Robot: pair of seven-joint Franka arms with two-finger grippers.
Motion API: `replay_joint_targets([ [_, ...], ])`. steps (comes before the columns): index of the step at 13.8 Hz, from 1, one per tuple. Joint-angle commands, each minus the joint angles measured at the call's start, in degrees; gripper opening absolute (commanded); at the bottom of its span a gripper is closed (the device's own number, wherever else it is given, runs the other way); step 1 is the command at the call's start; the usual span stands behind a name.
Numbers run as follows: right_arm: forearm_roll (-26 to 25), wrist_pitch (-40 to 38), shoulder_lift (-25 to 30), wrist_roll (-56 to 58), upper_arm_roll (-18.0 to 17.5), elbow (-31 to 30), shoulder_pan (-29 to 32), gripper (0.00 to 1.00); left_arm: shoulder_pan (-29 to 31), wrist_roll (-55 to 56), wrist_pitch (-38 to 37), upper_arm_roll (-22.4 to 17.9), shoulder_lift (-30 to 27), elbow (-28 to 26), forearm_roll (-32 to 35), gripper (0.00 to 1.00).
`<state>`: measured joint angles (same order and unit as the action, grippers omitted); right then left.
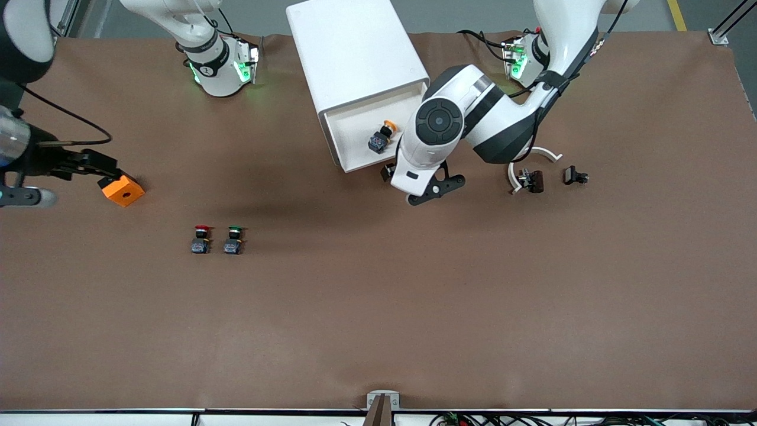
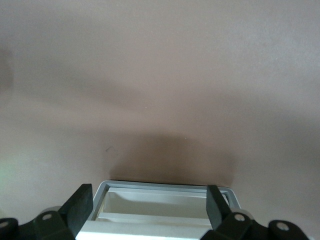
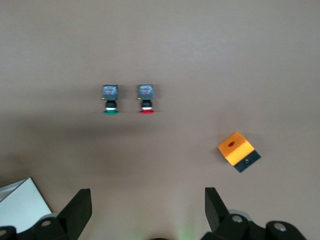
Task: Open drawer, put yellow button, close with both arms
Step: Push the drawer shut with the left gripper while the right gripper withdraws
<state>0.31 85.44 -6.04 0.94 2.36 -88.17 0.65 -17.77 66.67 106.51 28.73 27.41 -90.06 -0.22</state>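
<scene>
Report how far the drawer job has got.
Done: the drawer is pulled open and the yellow button lies in its tray. In hand: the left claw, open, sits at the drawer's front edge. The right claw waits open above the table. Left: pushing the drawer shut with the left arm.

A brown mat covered the table (image 1: 378,331) almost edge to edge, wrinkled slightly along its top border. Grey floor (image 1: 473,15) showed above it, crossed by a yellow line (image 1: 677,15) near one corner. Soft overhead light cast blurred shadows on the mat
</scene>
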Motion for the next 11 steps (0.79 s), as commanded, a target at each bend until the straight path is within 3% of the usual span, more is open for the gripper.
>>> replay_joint_targets([
  [1, -0.67, -0.62, 0.24, 2.3, -1.3, 0.8, 3.82, 1.0, -0.07, -0.31, 0.54, 0.27, -1.84, -1.87, 1.36, 1.0],
  [7, -0.93, -2.02, -0.64, 3.28, -1.39, 5.72, 4.36, 1.0, 0.1, -1.9, 2.55, 1.94, -3.85, -4.06, 5.49, 1.0],
  [11, -0.58, -6.49, -0.47, 2.93, -1.3, 6.52, 4.98, 1.0, 0.63, -1.9, 9.66, 3.96, -8.24, -10.91, 5.49, 1.0],
])
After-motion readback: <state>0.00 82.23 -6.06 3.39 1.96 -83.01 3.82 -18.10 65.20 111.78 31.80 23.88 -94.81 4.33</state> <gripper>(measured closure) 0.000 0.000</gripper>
